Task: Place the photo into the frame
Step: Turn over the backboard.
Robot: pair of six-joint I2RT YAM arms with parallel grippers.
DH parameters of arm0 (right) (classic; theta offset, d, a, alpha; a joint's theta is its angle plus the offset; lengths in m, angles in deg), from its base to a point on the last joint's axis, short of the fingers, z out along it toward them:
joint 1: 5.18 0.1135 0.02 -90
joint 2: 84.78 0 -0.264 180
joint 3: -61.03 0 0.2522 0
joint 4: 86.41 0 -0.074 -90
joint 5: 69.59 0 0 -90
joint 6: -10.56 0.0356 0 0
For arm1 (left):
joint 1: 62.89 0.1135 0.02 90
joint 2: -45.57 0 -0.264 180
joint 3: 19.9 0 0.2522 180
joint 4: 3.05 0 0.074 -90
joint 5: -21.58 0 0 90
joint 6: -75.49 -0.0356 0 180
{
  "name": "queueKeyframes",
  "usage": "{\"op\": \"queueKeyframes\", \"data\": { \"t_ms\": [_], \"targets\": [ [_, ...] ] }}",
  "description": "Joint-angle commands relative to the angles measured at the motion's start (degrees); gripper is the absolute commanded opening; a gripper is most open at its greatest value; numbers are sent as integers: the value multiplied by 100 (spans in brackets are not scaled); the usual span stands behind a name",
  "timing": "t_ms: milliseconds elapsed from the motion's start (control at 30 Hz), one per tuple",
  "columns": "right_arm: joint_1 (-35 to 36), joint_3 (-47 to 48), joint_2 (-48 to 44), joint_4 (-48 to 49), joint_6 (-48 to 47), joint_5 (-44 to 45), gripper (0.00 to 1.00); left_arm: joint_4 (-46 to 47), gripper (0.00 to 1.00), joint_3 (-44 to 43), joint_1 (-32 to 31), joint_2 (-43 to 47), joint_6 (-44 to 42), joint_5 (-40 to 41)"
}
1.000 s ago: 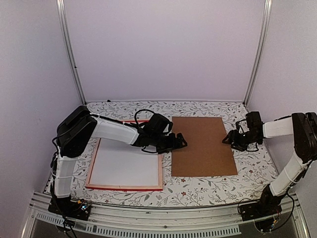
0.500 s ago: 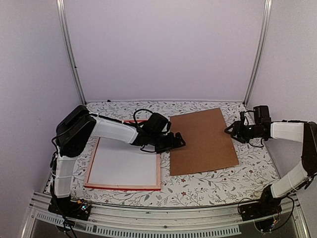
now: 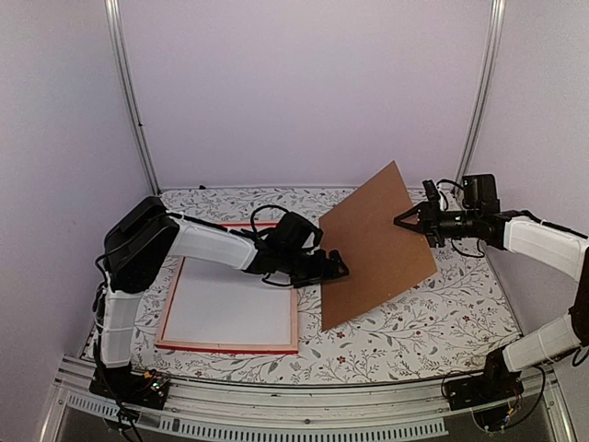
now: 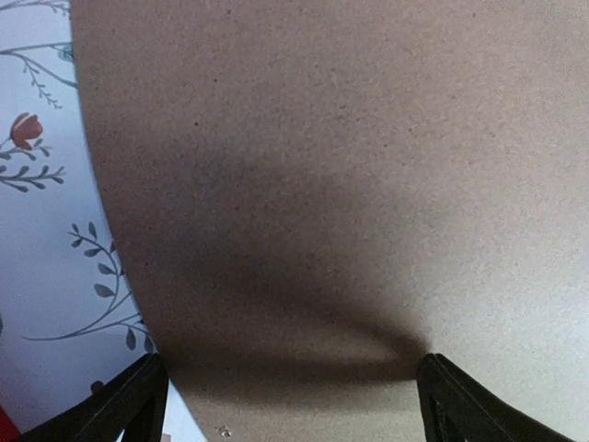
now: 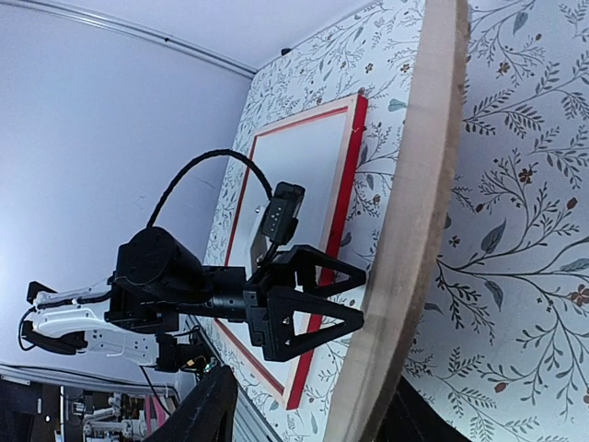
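The plain brown rectangular backing board (image 3: 377,244) has a matt, finely speckled, slightly grainy face like pressed fibreboard; its cut edge is paler and raw. The thin-railed rectangular picture frame (image 3: 230,347) shows a smooth bright red front beside a strip of pale bare wood; the white rectangular sheet (image 3: 230,308) inside it looks smooth and matt; the white floral-printed worktop (image 3: 414,341) is flat and dull; the left pincer (image 5: 359,295) is matt black plastic.

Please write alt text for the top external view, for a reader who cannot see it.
The right pincer holds a brown board by its right edge, tilted up, its left edge low at the table. The open left pincer sits at that low edge, beside a red frame lying flat.
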Motion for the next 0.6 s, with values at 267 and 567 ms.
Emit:
{"op": "queueKeyframes", "data": {
  "t_ms": [267,567],
  "targets": [
    [903,1507,-184,-852,76,301,63,171,97,268,-146,491,-155,-139],
    [1442,1969,217,-858,95,510,68,-39,99,559,-84,1447,-366,217]
  ]
}}
